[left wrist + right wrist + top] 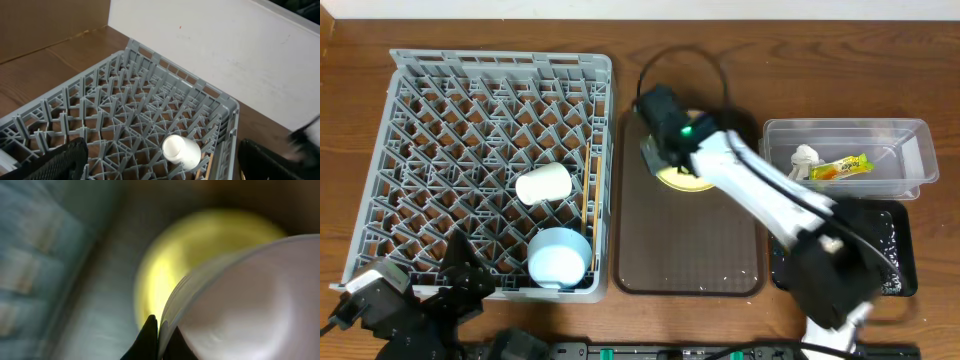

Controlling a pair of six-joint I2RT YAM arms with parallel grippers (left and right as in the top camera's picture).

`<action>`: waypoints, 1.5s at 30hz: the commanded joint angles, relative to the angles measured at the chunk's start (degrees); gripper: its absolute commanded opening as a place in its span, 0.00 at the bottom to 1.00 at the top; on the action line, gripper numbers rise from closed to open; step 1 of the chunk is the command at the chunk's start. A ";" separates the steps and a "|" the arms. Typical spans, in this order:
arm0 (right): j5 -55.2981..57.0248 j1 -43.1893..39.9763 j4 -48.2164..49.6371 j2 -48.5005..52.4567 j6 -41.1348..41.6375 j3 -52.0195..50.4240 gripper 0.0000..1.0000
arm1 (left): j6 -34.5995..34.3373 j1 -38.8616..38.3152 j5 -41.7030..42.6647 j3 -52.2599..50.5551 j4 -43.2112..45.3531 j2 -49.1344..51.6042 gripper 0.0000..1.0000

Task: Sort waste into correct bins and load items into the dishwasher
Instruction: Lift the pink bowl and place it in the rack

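Observation:
My right gripper (159, 340) is shut on the rim of the pinkish-white small bowl (240, 300), holding it just over the round yellow plate (195, 245). Overhead, that gripper (658, 150) hangs above the plate (688, 183) at the far end of the brown tray. The grey dishwasher rack (500, 62) holds a cream cup (543, 184), a light blue bowl (559, 256) and chopsticks (588, 200) along its right wall. My left gripper (460, 275) stands open and empty over the rack's near left corner; the cup (182, 150) lies ahead of it.
The brown serving tray (685, 250) lies between rack and bins. The clear bin (915, 150) at the right holds a white tissue (804, 158) and a snack wrapper (842, 168). The black bin (898, 235) sits in front of it, partly hidden by my right arm.

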 commanded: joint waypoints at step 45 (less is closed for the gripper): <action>-59.71 3.28 86.73 20.61 52.61 3.78 0.04 | -0.09 0.31 -0.90 0.52 -0.17 0.00 0.97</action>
